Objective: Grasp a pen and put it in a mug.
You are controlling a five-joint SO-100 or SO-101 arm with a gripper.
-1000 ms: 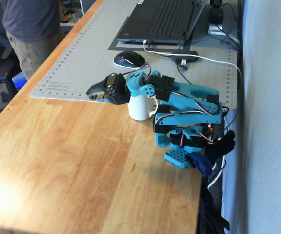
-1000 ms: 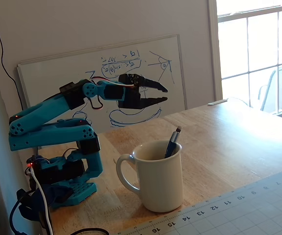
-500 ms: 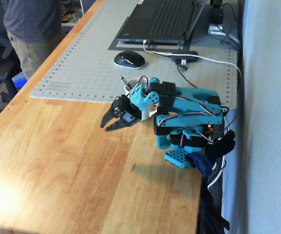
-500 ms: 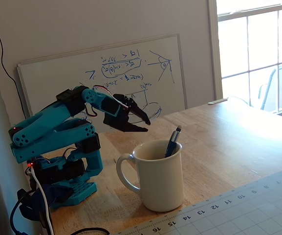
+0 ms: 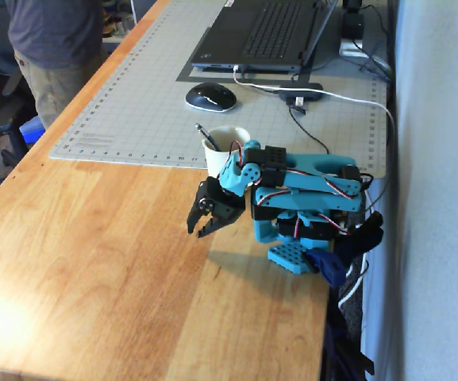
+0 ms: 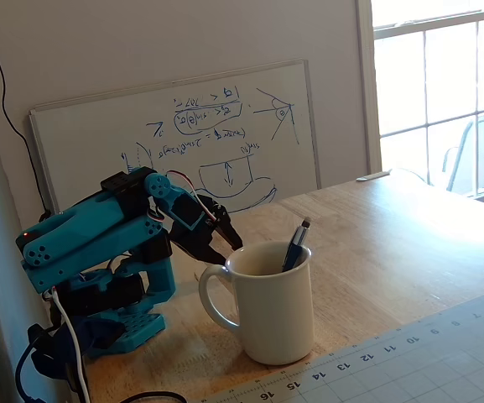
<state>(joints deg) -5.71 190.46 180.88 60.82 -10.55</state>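
The white mug (image 6: 273, 311) stands on the wooden table at the edge of the cutting mat; in the other fixed view the mug (image 5: 225, 141) sits just in front of the gripper. The dark pen (image 6: 295, 245) stands inside the mug, leaning on its rim with the silvery end up; it also shows in a fixed view (image 5: 206, 135). My gripper (image 5: 199, 224) hangs low over the table in front of the mug, folded back near the arm's base, empty, its jaws almost together; in the other fixed view the gripper (image 6: 229, 243) is behind the mug.
A grey cutting mat (image 5: 133, 103) covers the far table, with a laptop (image 5: 260, 36), a mouse (image 5: 210, 97) and cables on it. A person (image 5: 54, 48) stands at the table's far left. A whiteboard (image 6: 183, 126) leans on the wall.
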